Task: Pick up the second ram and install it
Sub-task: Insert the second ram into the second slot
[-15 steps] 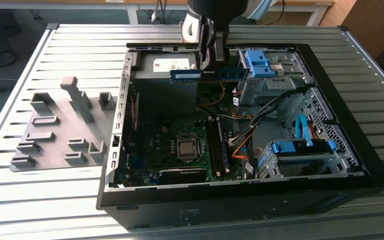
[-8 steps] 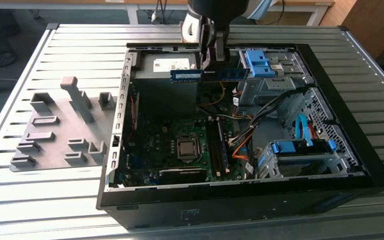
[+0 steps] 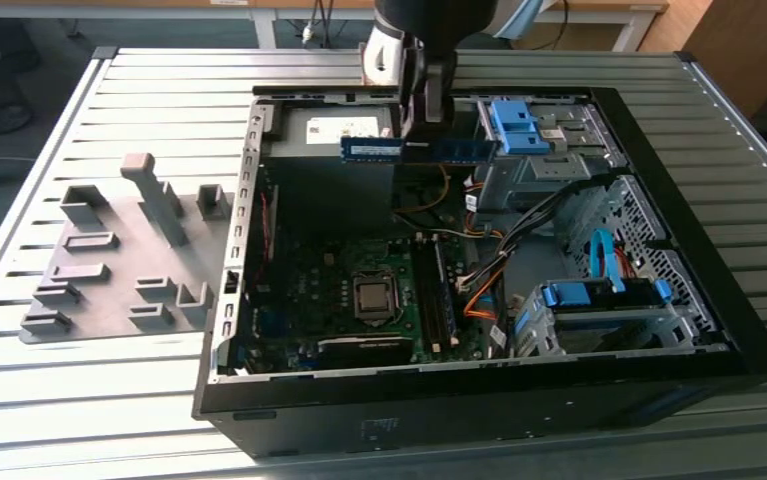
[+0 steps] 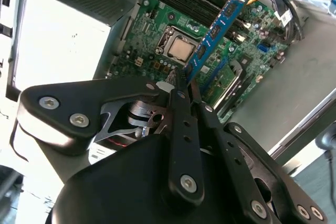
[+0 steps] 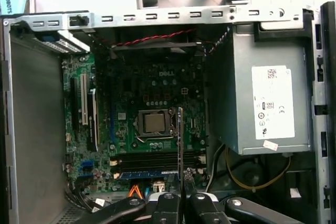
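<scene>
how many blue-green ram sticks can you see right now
2. One thin blue-green circuit-board strip is clamped in the black gripper above the open black computer case. A second blue strip appears seated beside the silver processor socket. Others may be hidden.

The power supply's white label (image 5: pixel 274 106) carries print too small to read.

The computer case (image 3: pixel 490 400) lies open on the slatted table (image 3: pixel 156 90). A tray of holders (image 3: pixel 116 270) sits beside it, toward the exterior view's left.
</scene>
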Controlling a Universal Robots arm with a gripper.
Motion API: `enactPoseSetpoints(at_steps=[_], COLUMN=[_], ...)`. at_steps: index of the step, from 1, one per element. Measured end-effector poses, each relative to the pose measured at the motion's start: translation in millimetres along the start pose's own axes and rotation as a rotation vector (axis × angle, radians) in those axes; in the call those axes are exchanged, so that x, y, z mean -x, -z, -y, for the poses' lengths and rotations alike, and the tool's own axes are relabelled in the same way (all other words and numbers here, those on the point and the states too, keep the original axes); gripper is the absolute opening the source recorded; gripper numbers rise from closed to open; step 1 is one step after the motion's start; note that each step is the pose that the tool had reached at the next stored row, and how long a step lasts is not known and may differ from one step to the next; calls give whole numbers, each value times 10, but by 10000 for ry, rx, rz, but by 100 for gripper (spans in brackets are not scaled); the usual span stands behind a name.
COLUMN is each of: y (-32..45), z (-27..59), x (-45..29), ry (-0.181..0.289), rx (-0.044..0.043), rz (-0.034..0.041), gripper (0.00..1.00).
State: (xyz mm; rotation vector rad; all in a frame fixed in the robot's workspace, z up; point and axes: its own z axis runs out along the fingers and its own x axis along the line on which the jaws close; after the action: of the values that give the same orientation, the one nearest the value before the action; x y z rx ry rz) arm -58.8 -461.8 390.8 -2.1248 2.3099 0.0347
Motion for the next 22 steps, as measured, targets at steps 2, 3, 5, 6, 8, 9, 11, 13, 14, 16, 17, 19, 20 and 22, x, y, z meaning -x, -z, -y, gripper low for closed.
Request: enactPoseSetpoints(at_steps=[2,3,5,6,8,9,11,13,14,16,17,19,20,22], y=[-1,-2,-5,-6,-9,-9,-12,-13,-14,-15,-15,-16,-16,-16], z=[0,0,0,0,0,0,0,0,0,0,0,0,0,0], x=[0,0,0,0,0,0,0,0,0,0,0,0,0,0], ry=[-257,-381,-669,-831,-1152,-1302,-1600,-1855,-1951,-2134,-2194,-2209,-2210,-2210], rx=[-4,-6,-12,-15,-20,-22,-28,-32,-33,-37,-38,-38,-38,-38], rz=[3,3,8,11,15,15,20,23,25,28,29,30,29,30], gripper=[14,14,14,14,14,14,14,14,14,14,14,14,14,14])
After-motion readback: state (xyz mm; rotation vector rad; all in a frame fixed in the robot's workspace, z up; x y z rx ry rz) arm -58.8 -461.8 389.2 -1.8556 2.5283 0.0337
